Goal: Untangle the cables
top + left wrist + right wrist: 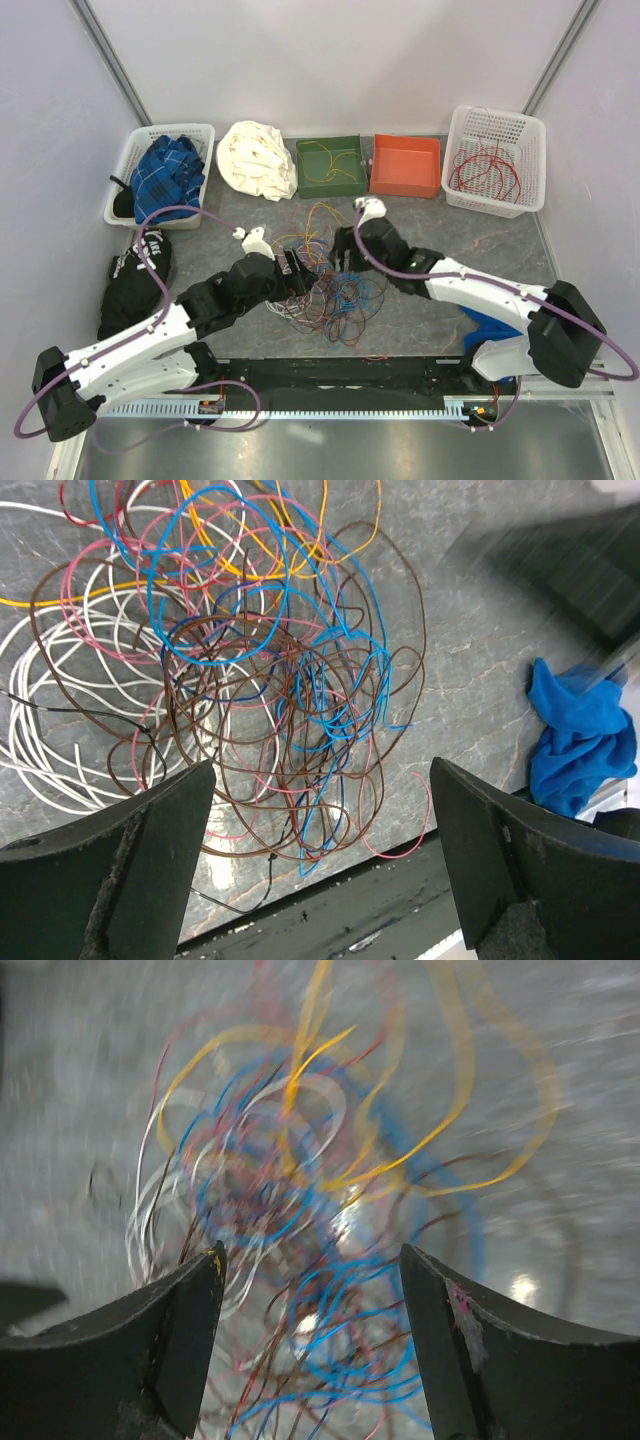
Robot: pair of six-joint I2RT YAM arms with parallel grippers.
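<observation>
A tangle of thin cables in blue, brown, pink, yellow and white lies on the grey table between my two arms. In the left wrist view the cables spread out beyond my left gripper, which stands wide open with nothing between its fingers. The left gripper sits at the tangle's left edge. My right gripper hangs over the tangle's upper right. The right wrist view is blurred: the right gripper is open, with blue and yellow cables beneath it.
At the back stand a white basket of blue cloth, a white cloth heap, a green bin holding a few wires, an orange bin and a white basket with red wires. Black cloth lies left; blue cloth lies right.
</observation>
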